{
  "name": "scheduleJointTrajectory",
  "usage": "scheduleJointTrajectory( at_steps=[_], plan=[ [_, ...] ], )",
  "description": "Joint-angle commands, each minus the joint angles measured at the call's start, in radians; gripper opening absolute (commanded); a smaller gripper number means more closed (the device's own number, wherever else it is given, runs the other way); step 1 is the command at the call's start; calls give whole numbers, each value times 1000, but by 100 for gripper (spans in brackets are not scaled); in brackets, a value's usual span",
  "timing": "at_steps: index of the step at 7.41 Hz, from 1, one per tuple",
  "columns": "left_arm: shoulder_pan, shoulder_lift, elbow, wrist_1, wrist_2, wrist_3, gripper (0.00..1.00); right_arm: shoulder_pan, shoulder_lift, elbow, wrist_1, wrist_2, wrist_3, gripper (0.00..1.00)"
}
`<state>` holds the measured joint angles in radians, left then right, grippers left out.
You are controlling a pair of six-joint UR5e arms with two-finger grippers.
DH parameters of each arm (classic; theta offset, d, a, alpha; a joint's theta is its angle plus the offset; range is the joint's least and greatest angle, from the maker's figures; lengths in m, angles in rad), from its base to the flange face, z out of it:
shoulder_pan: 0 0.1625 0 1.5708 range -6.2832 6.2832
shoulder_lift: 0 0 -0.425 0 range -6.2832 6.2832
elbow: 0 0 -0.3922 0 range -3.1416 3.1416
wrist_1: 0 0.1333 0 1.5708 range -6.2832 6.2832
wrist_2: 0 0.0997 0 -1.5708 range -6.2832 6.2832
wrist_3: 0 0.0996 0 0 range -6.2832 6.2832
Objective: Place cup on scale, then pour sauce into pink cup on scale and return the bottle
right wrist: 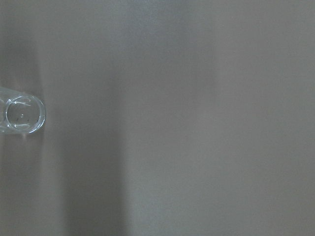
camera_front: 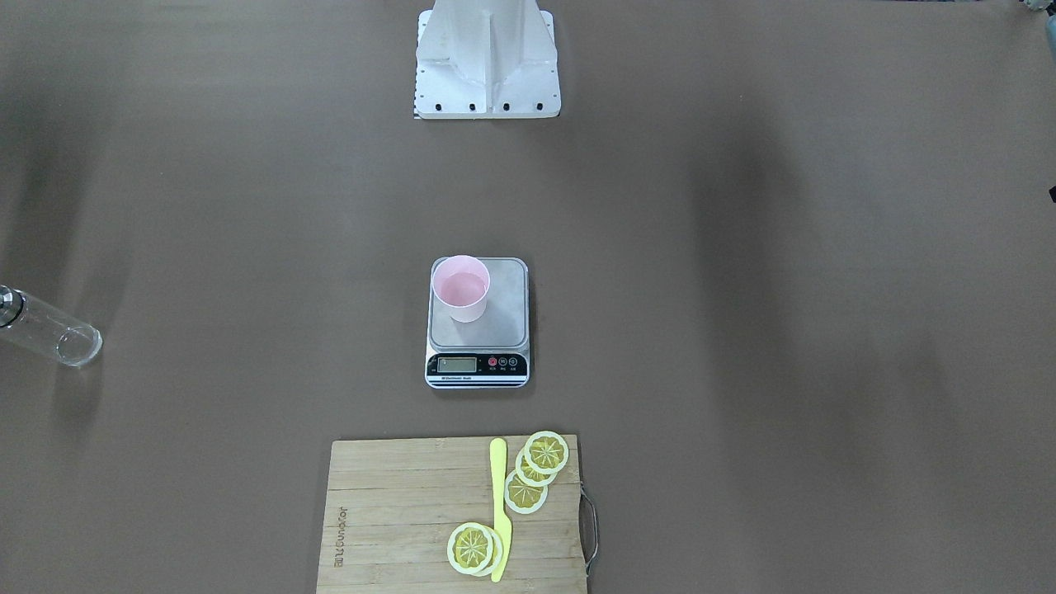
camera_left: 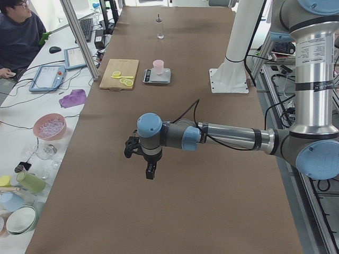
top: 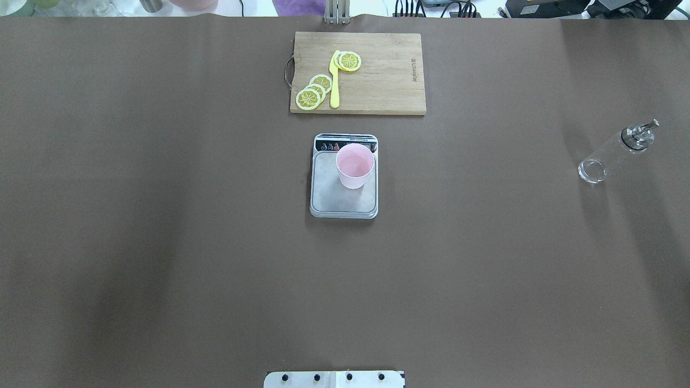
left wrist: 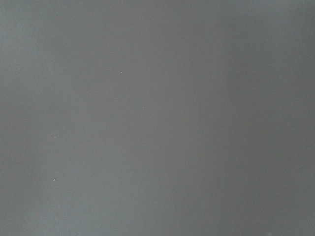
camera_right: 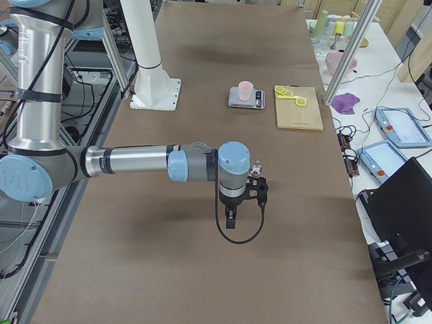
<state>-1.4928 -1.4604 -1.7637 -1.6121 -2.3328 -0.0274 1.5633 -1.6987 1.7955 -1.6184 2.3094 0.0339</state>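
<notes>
Front view: the cup (camera_front: 461, 289) stands on the scale (camera_front: 495, 326), with the bottle (camera_front: 49, 330) far off on the worktop (camera_front: 742, 330). Left side view: the left fingers (camera_left: 150, 170) hang over bare worktop, well apart from both. How far open they are cannot be told. Right side view: the right fingers (camera_right: 230, 217) hang near the bottle, and their opening is equally unclear.

A robotics lab, with my workstation dressed for kitchen trials.

I stand on a white steel pedestal (camera_front: 487, 62) bolted to a long bench (top: 161, 242) under a brown mat, with aluminium frame posts (camera_left: 79, 37) alongside. My silver, blue-jointed left arm (camera_left: 228, 136) and right arm (camera_right: 135, 162) reach over it. Beside the bench a person (camera_left: 18, 26) sits at a white desk (camera_left: 16, 114) with a black keyboard (camera_left: 86, 29) and blue-edged control tablets (camera_right: 401, 127). A flat steel kitchen scale (top: 334, 196) and a bamboo cutting board (top: 388, 75) serve as props.
</notes>
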Motion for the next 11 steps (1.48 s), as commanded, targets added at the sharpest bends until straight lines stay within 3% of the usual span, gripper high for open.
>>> scheduleJointTrajectory(
  at_steps=[1,2,4,11],
  plan=[
    [-4,2,1,0,1,0,98,-18,1,2,2,10,-5,100],
    [-6,3,3,0,3,0,98,-26,1,1,2,22,-6,100],
    [-3,-7,3,0,137,-6,98,-29,-1,7,24,44,-2,100],
    [-3,-14,-25,-3,141,-2,98,-32,-1,1,25,41,3,100]
  ],
)
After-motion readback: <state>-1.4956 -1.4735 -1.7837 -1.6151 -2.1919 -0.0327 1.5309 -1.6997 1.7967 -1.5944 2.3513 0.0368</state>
